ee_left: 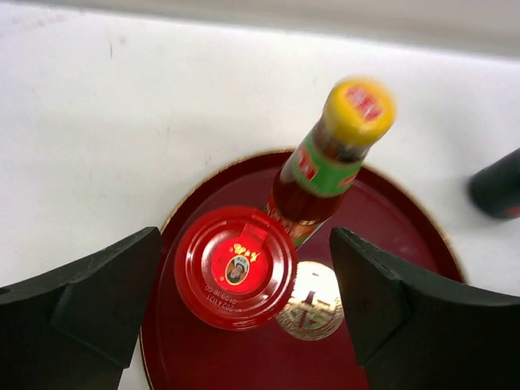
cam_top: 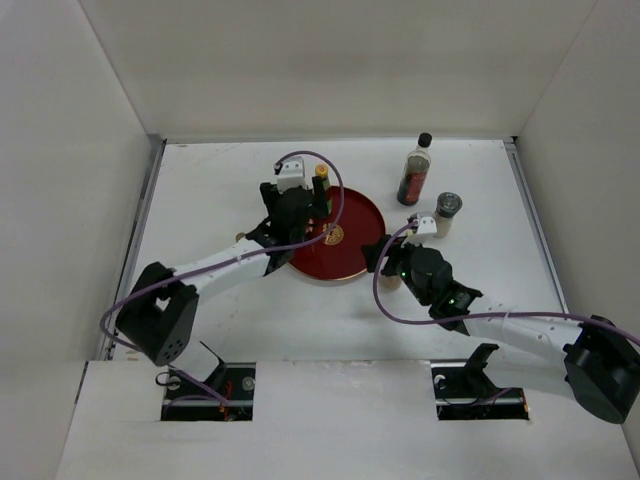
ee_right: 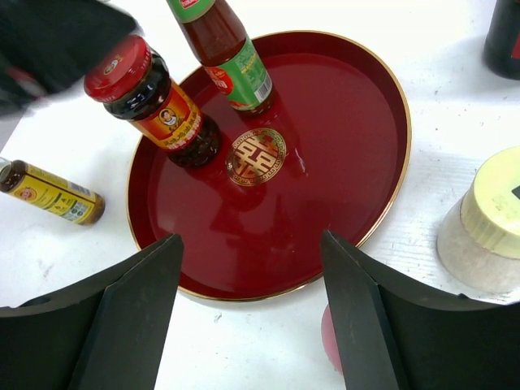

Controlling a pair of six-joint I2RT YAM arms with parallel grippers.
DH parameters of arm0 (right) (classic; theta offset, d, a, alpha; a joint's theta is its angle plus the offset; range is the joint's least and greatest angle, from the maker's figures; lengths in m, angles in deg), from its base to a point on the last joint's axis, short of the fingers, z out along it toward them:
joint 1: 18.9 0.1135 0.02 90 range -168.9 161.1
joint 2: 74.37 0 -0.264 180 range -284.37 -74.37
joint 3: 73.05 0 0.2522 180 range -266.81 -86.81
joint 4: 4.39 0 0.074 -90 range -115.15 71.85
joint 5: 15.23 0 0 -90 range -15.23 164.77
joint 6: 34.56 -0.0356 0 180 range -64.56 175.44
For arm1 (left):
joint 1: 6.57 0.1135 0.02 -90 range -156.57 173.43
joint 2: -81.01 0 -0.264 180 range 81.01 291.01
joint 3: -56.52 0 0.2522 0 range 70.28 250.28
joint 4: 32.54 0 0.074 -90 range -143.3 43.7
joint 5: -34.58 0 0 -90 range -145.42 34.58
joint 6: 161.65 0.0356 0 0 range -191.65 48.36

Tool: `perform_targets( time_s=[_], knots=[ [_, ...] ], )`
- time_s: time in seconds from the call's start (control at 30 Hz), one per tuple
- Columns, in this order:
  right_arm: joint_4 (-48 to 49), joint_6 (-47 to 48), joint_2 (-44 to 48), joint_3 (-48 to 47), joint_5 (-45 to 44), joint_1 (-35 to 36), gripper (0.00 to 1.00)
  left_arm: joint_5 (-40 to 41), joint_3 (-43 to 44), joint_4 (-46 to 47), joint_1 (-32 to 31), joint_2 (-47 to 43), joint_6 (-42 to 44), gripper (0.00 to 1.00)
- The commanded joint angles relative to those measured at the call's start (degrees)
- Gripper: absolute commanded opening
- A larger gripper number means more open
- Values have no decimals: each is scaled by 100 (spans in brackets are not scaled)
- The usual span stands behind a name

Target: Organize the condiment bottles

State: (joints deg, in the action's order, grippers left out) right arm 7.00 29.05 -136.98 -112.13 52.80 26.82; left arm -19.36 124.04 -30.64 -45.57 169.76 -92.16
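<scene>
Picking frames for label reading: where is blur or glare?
Left wrist view: the yellow cap is smeared, the red lid sharp. Right wrist view: the jar's label is crisp; the glossy tray mirrors it. Top view: even light, labels tiny.

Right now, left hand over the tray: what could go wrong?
1. Open left hand straddles the red-lidded jar; the yellow-capped bottle stands close behind, so a lift could tip it.
2. A small bottle lies on its side beside the tray and might roll.
3. Right hand sits close to a pale-lidded shaker; a sweep could knock it.
</scene>
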Motion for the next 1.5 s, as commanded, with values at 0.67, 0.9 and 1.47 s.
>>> perform_targets(
  time_s=[0.67, 0.9, 1.47],
  knots=[
    [289, -24, -102, -166, 1, -15, 66, 772, -1306, -2586, 565, -3567, -691, 78],
    [315, -33, -102, -149, 0, -14, 67, 728, -1491, -2489, 530, -3127, -796, 66],
    [315, -24, -155, -166, 1, -14, 67, 763, -1763, -2137, 600, -2898, -849, 25]
  ],
)
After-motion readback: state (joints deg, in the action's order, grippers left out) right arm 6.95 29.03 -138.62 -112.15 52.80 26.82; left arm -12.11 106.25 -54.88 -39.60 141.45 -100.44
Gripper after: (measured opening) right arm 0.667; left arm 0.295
